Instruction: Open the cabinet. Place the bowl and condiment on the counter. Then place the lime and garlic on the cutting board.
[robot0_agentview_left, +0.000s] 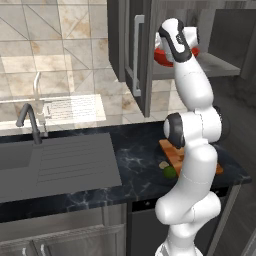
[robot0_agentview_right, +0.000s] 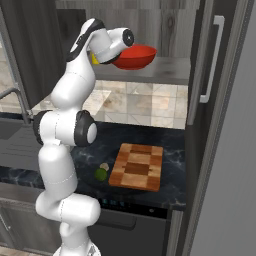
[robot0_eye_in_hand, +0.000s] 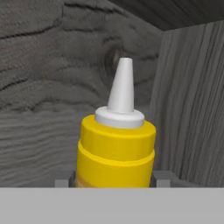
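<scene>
While the arm reached up into the open cabinet (robot0_agentview_right: 165, 30), the condiment (robot0_eye_in_hand: 116, 146) stood on the shelf directly in front of the hand camera: a slim bottle with a bright yellow body, a thicker yellow collar at its shoulder, a white ring and a pointed white nozzle cap. It stood upright, its long axis vertical, and the nozzle pointed straight up toward the top of the cabinet. The gripper (robot0_eye_in_hand: 113, 180) was around the lower part of the bottle, one small grey finger tip (robot0_eye_in_hand: 64, 179) showing at each side of the yellow body and very close to it, so the claw was narrowed around the bottle; whether the tips really pressed it I could not tell. Behind the bottle was the dark wood-grain back wall, and a side wall stood at the right of the hand view. In the right base view the red bowl (robot0_agentview_right: 135, 56) sat on the same shelf just beside the hand, which covered a part of it. Below, on the black counter (robot0_agentview_right: 170, 165), the checkered cutting board (robot0_agentview_right: 137, 166) lay flat, and the lime (robot0_agentview_right: 101, 174) and the garlic (robot0_agentview_right: 104, 166) lay together just beside its left edge. The sink (robot0_agentview_left: 55, 160) was further to the left.
</scene>
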